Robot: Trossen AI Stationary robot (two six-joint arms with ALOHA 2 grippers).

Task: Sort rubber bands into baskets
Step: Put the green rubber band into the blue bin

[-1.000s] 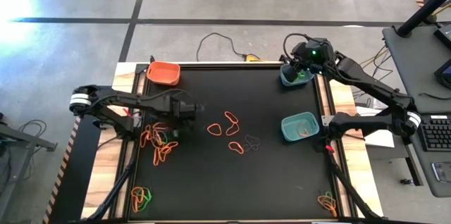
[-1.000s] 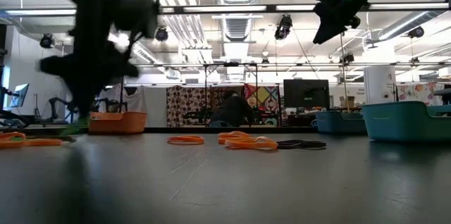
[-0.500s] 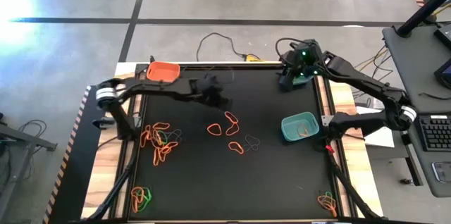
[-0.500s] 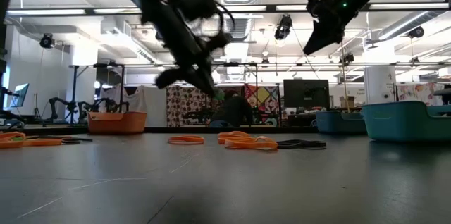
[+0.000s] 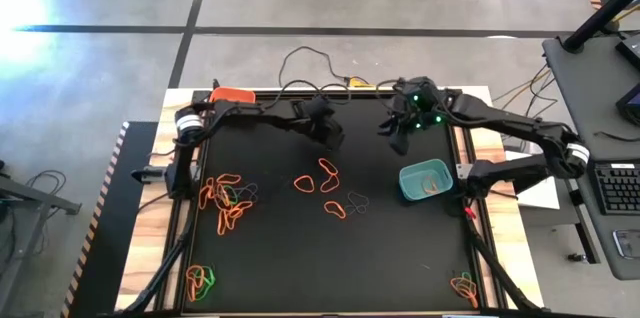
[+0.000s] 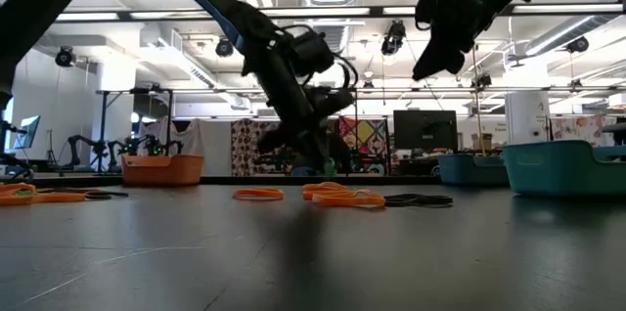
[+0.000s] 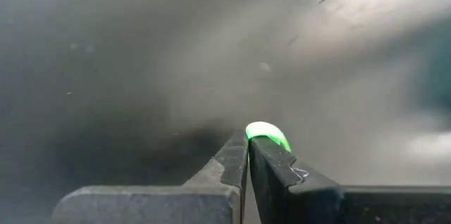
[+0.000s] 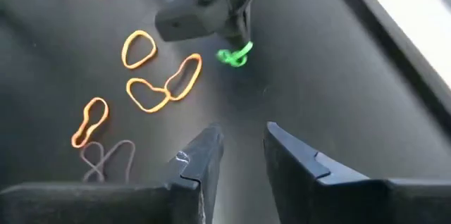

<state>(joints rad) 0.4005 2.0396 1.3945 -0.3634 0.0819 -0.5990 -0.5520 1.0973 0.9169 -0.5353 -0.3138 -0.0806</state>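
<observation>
Black table mat (image 5: 380,258) covers the table top, with light wooden strips (image 5: 140,268) exposed along its left and right edges. Beyond the far edge, black and yellow cables (image 5: 310,61) lie on the grey floor (image 5: 100,68) (crossed by dark tape lines). A keyboard (image 5: 622,190) sits on a desk at right

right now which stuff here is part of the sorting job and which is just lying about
Part of the job:
- green rubber band pinched in the left gripper
- loose rubber bands on the mat
- teal basket
- orange basket
- right gripper, open and empty

Just lying about:
- cables on the floor
- keyboard
</observation>
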